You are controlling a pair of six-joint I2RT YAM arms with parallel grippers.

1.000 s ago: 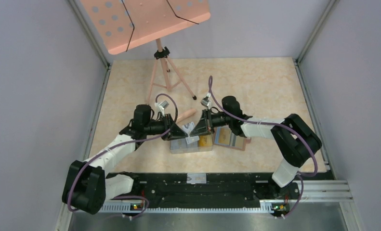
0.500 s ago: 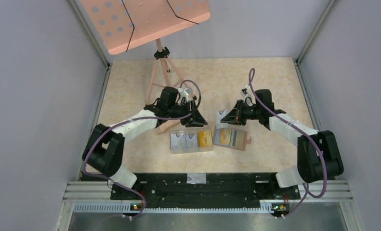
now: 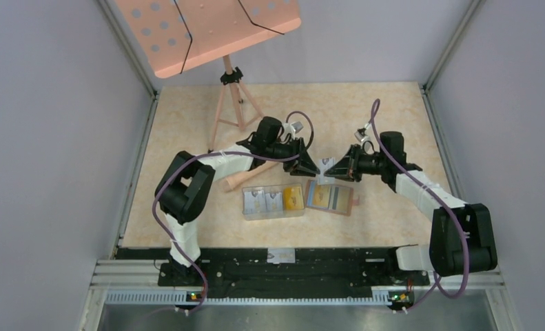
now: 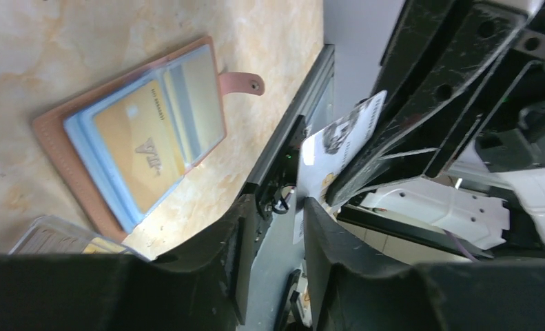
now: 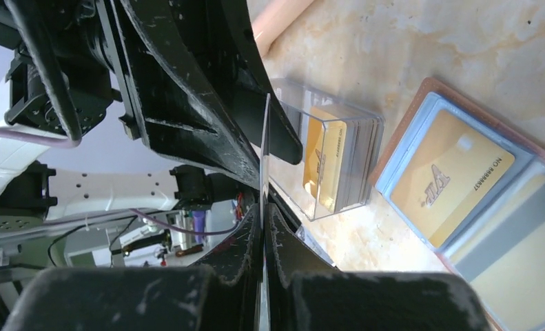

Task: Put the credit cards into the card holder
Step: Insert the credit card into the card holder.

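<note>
My right gripper (image 3: 336,170) (image 5: 264,209) is shut on a pale credit card (image 3: 323,165) (image 5: 264,138), held on edge above the table. My left gripper (image 3: 313,167) (image 4: 276,215) faces it with jaws open, and the card (image 4: 340,138) reaches down along the inner side of its right finger (image 4: 319,227). Below them the brown card holder (image 3: 353,202) (image 4: 45,134) (image 5: 428,86) lies open, with a yellow card (image 4: 142,148) (image 5: 448,179) in a clear sleeve. Left of it, a clear box (image 3: 273,202) (image 5: 338,158) holds more credit cards, pale and yellow.
A pink music stand (image 3: 207,27) on a tripod (image 3: 231,103) stands at the back left. A pink rod (image 3: 231,181) lies on the table under the left arm. Metal frame posts and grey walls close both sides.
Both grippers left the clear box and moved right and away from me. The right one carried the card across. The left one opened and followed to face it.
</note>
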